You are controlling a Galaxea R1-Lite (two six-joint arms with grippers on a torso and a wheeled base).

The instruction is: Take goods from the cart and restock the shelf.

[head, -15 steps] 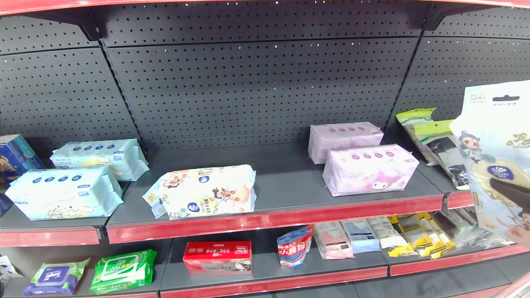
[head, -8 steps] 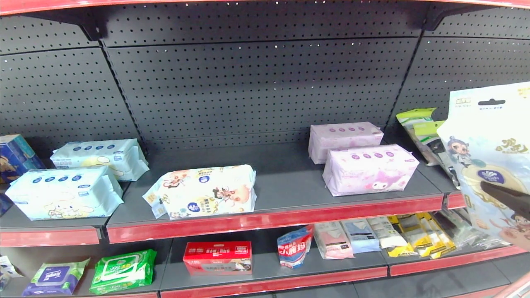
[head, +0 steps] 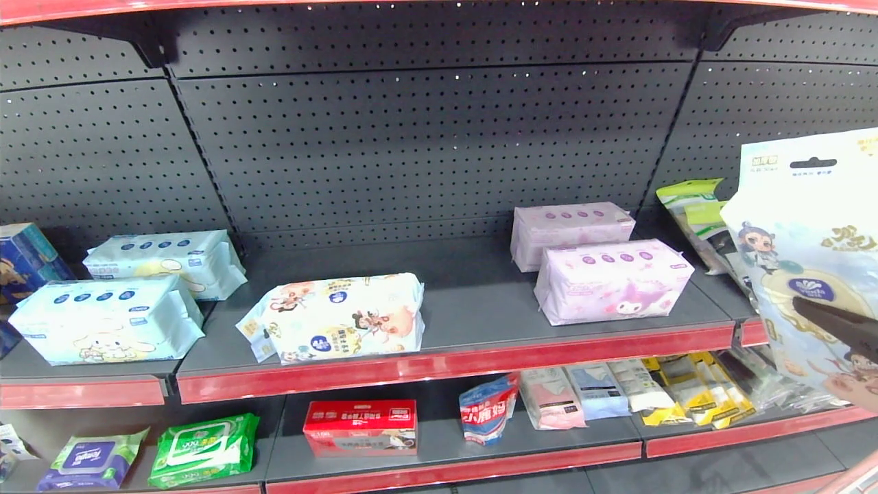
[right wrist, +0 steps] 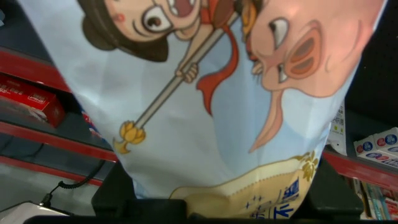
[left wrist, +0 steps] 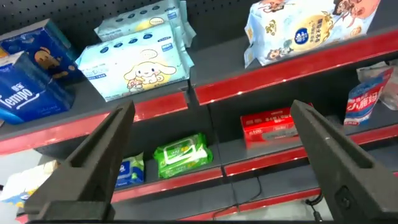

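Restock approx. midway: right gripper (head: 826, 319), fingers clamped on tissue pack (head: 802, 240), held off shelf (head: 453, 361), not yet placed; prob. joins matching pack (head: 336, 317). Left gripper (left wrist: 211, 158) fingers spread, empty.

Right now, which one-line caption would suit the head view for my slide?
The right hand holds a cartoon-printed pack upright before the shelf, where a similar pack lies.

Your shelf (head: 473, 295) is dark matt metal, with a perforated back panel (head: 425, 137) and a glossy red edge strip (head: 453, 360). The tissue packs (head: 339, 315) wear soft, faintly crinkled plastic film. The printed bag (head: 809, 226) looks like smooth, glossy plastic. Your left end effector (left wrist: 211, 115) has matt black fingers (left wrist: 93, 168) with a slightly rough, foam-like face.
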